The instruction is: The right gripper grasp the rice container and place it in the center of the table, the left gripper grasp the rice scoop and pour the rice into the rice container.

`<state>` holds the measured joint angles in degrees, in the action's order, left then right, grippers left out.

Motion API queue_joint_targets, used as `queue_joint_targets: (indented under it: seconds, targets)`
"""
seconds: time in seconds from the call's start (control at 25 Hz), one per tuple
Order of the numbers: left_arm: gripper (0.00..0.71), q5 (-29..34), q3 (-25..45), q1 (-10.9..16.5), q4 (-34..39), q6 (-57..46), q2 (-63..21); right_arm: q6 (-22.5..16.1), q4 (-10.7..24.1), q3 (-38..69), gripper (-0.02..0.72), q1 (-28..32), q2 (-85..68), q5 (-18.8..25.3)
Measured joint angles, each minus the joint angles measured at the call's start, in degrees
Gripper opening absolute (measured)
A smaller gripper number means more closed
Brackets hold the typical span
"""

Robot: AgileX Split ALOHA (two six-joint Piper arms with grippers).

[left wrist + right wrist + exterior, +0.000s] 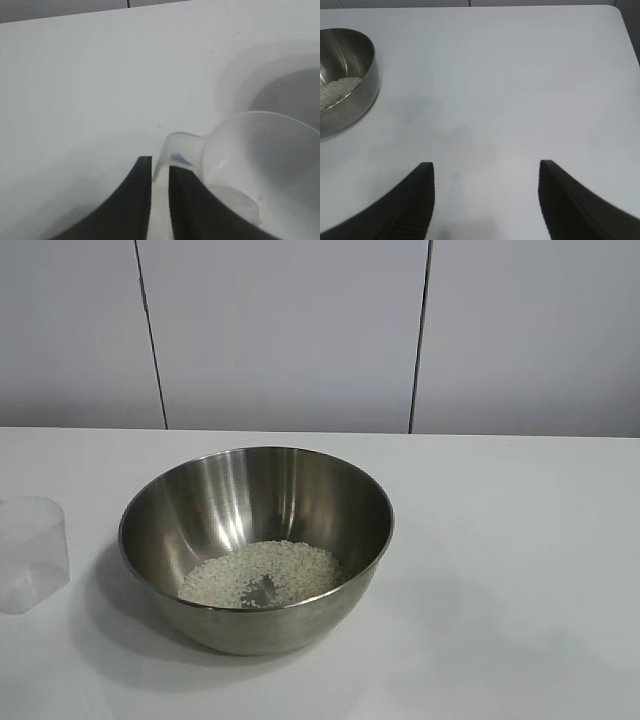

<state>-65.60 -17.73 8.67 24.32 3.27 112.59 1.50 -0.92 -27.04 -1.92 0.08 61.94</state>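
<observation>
Both steps look done to me: rice (262, 573) in the bowl (256, 545) at frame centre, cup (30, 552) at left edge, left gripper (160, 172) fingers narrowly parted around its handle, right gripper (486, 192) fingers wide and empty, so next I back off.

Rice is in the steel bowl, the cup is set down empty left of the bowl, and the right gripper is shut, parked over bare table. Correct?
Not quite. The right gripper is open, its fingers set wide apart over bare table, as the right wrist view shows. The rest holds: rice lies in the steel bowl, and the empty cup sits left of it.
</observation>
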Motion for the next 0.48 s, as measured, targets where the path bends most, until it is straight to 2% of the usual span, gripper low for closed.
queue_joint_targets:
  seconds: [0.2, 0.48]
  targets:
    - [0.312, -0.28, 1.63, 0.0, -0.51, -1.95, 0.0, 0.0, 0.0, 0.0, 0.421, 0.0, 0.0, 0.0]
    - [0.349, -0.35, 5.46, 0.0, -7.3, -2.7, 0.0, 0.0, 0.0, 0.0, 0.421, 0.0, 0.0, 0.0]
